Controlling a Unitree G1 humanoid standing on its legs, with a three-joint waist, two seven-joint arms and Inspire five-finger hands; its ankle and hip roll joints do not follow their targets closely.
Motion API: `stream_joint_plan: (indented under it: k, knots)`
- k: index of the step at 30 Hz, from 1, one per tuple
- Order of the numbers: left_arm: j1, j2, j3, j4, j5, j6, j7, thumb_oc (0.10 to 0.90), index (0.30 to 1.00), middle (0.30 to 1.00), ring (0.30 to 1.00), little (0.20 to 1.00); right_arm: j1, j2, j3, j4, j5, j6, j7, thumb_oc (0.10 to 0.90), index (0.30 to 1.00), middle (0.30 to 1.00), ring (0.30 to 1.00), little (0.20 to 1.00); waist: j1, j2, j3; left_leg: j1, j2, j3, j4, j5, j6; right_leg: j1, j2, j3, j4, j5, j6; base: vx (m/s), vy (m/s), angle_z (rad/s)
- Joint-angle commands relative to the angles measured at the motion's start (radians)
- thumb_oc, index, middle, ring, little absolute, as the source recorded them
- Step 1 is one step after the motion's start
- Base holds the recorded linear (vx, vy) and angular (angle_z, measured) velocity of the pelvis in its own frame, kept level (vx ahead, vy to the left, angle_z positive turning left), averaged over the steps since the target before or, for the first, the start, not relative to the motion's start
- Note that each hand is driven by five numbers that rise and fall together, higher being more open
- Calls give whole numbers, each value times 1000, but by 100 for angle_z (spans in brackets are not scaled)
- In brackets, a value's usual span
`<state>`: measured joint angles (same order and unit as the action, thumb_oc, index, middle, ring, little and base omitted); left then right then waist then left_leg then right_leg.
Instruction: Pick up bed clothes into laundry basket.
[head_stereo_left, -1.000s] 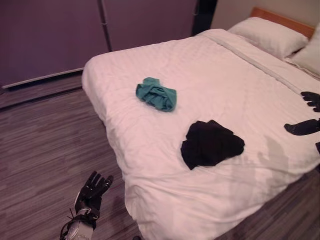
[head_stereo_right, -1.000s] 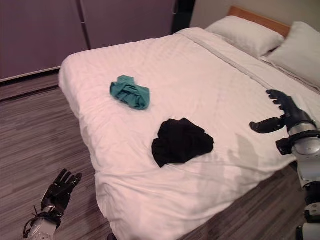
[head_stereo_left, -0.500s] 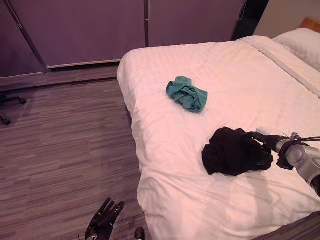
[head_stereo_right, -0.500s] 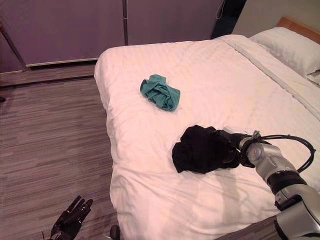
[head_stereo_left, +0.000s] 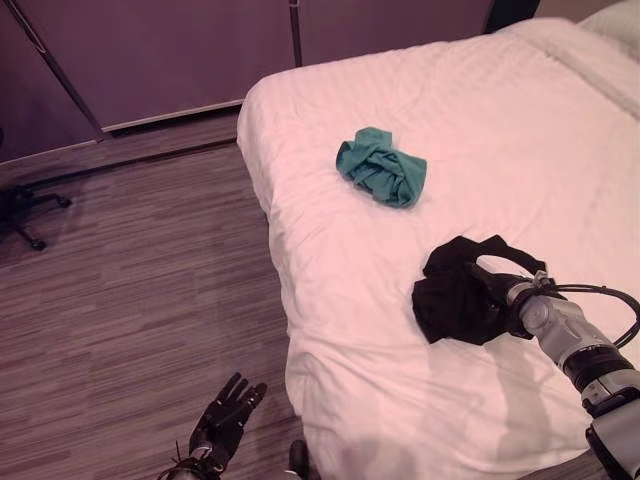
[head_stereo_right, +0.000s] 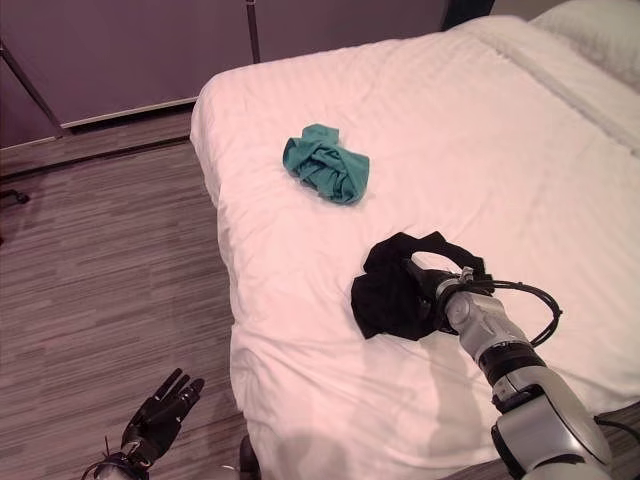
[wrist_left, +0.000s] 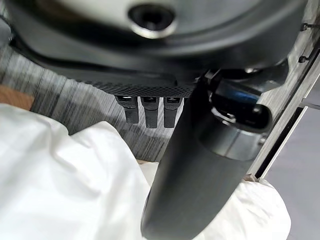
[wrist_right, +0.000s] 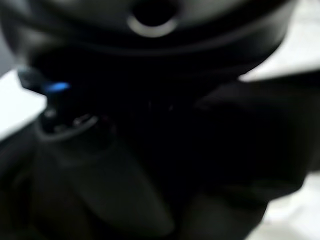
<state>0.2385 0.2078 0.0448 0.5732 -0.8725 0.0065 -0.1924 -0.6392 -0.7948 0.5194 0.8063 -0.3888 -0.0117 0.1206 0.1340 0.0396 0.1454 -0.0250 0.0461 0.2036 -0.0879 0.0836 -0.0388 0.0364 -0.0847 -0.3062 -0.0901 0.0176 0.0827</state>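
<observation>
A wide bed (head_stereo_left: 560, 130) dressed in a white duvet takes up most of the room, standing on dark striped wood-look flooring (head_stereo_left: 130, 300). Beyond the far long side of the bed runs a row of dark purple-grey wardrobe doors (head_stereo_left: 180, 50) with slim metal handles. A white pillow (head_stereo_right: 600, 25) shows at the bed's far head end.

Two pieces of clothing lie on the duvet, well apart from each other. A crumpled teal garment (head_stereo_left: 382, 168) sits toward the foot of the bed, in from the edge and untouched. A bunched black garment (head_stereo_left: 462, 295) lies nearer the side edge of the bed, closer to the robot than the teal one, with one loop of its fabric lifted clear of the duvet.

The right hand (head_stereo_right: 440, 296) reaches in across the bed and is buried in the black garment, its silver-grey forearm resting low over the duvet. Its fingers are lost in the dark cloth, and in the right wrist view everything past the hand is black, so I cannot tell whether they are closed on the fabric.

The left hand (head_stereo_left: 226, 416) hangs off the bed, low over the flooring beside the bed's near corner, holding nothing, its fingers straight and slightly spread. In the left wrist view the same fingers (wrist_left: 145, 111) point straight out past a fold of white duvet.

The base of a black office chair (head_stereo_left: 22, 205) stands on the flooring, well away from the bed, near the wardrobe doors.
</observation>
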Motion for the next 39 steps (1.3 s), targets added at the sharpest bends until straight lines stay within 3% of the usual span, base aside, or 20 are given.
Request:
stream_joint_plan:
  k: [1,2,3,7,9,15,16,17,19,20,21,24,25,28,31,32,33,34,36,39]
  knots:
    - [-40,45,-3,-94,-10,-36,-42,800,900,900,900,900,-44,6,64,-2,-37,-15,12,800,900,900,900,900,39,-25,-1,19,20,12,1,42,-55,10,-64,-9,3,61,79,0,0,0]
    - [-38,44,4,-93,-9,-34,-42,800,900,900,900,900,-25,12,66,1,-45,-19,24,471,406,406,406,406,38,-22,-1,19,20,10,1,41,-56,10,-63,-10,3,59,78,0,0,0]
    - [-38,44,4,-93,-9,-34,-42,800,900,900,900,900,-25,12,66,1,-45,-19,24,400,300,300,300,300,38,-22,-1,19,20,10,1,41,-56,10,-63,-10,3,59,78,0,0,0]
    - [-31,38,27,-73,-11,-30,-43,800,900,900,900,900,33,-2,70,-12,-102,-25,46,400,300,300,300,300,29,-16,-2,24,20,8,1,37,-57,17,-63,-15,3,53,77,34,-4,10]
    - [-29,34,45,-64,-12,-34,-37,800,900,900,900,900,64,-54,56,-79,-148,-35,46,400,300,300,300,300,14,-18,-5,33,19,12,1,30,-57,24,-63,-14,3,51,79,28,7,12]
    - [-39,34,71,-87,9,-74,5,800,900,900,900,900,156,-168,-150,-243,-30,-20,-20,400,300,300,300,300,-28,-37,-13,52,22,28,1,17,-55,31,-64,-2,3,53,85,9,3,2]
    - [-41,35,78,-97,10,-79,13,800,900,900,900,900,185,-183,-215,-270,26,-17,-45,400,300,300,300,300,-36,-41,-15,56,22,31,1,13,-54,32,-64,1,3,53,86,0,0,0]
    - [-42,33,102,-117,10,-88,31,800,900,900,900,900,262,-223,-378,-354,118,-9,-80,400,300,300,300,300,-56,-52,-20,63,22,39,1,2,-51,35,-65,6,3,55,89,15,28,-4]
    - [-41,29,117,-124,11,-90,36,800,900,900,900,900,289,-238,-426,-389,130,-17,-92,400,300,300,300,300,-67,-56,-25,64,22,42,1,-1,-49,34,-66,10,3,56,89,17,41,-1]
    - [-47,31,140,-128,27,-91,45,800,900,900,900,900,382,-275,-598,-489,149,-13,-131,400,300,300,300,300,-84,-66,-31,72,21,52,1,-12,-45,34,-65,19,3,58,93,29,70,-10]
    - [-52,31,153,-133,38,-94,54,800,900,900,900,900,418,-283,-673,-529,166,-16,-152,400,300,300,300,300,-98,-69,-33,78,21,57,1,-23,-43,35,-66,25,3,58,95,13,78,-18]
    - [-61,28,157,-150,50,-97,67,800,900,900,900,900,496,-260,-813,-579,211,-17,-191,400,300,300,300,300,-107,-79,-41,82,20,69,1,-30,-37,30,-68,37,3,67,97,14,64,-20]
    - [-69,20,171,-158,58,-94,77,800,900,900,900,900,563,-220,-929,-631,265,-28,-218,400,300,300,300,300,-128,-85,-45,89,18,79,1,-40,-32,27,-69,51,4,72,100,1,79,-15]
    - [-93,20,178,-152,76,-84,77,800,900,900,900,900,656,-150,-1043,-705,272,-25,-225,400,300,300,300,300,-159,-91,-51,98,14,101,1,-52,-26,15,-72,81,7,85,108,10,98,-22]
    - [-118,20,169,-157,91,-78,83,800,900,900,900,900,704,-74,-1071,-793,247,-20,-220,400,300,300,300,300,-183,-92,-45,108,8,124,1,-62,-19,-1,-78,112,10,104,116,-34,109,-37]
    - [-146,21,153,-166,105,-80,87,800,900,900,900,900,716,-7,-1061,-850,233,-15,-210,400,300,300,300,300,-209,-92,-31,116,3,161,1,-79,-11,-39,-88,144,25,147,141,-94,80,-58]
    - [-147,22,155,-166,105,-80,87,800,900,900,900,900,715,-5,-1061,-853,231,-13,-210,400,300,300,300,300,-206,-95,-31,113,2,166,1,-74,-9,-45,-89,149,26,153,140,-146,132,-68]
    - [-160,25,149,-195,104,-87,93,800,900,900,900,900,705,38,-1037,-887,207,-11,-208,400,300,300,300,300,-223,-92,-10,122,2,204,1,-79,-2,-76,-95,181,62,184,165,-175,62,-78]
    - [-192,47,136,-220,106,-94,104,800,900,900,900,900,705,74,-995,-914,165,-3,-201,400,300,300,300,300,-225,-85,21,122,23,235,5,-69,10,-121,-89,207,191,146,162,-212,83,-124]
    - [-209,66,141,-263,101,-101,115,800,900,900,900,900,699,95,-953,-915,126,10,-189,400,300,300,300,300,-211,-82,31,116,43,272,14,-46,30,-117,-85,124,423,67,132,-236,89,-53]
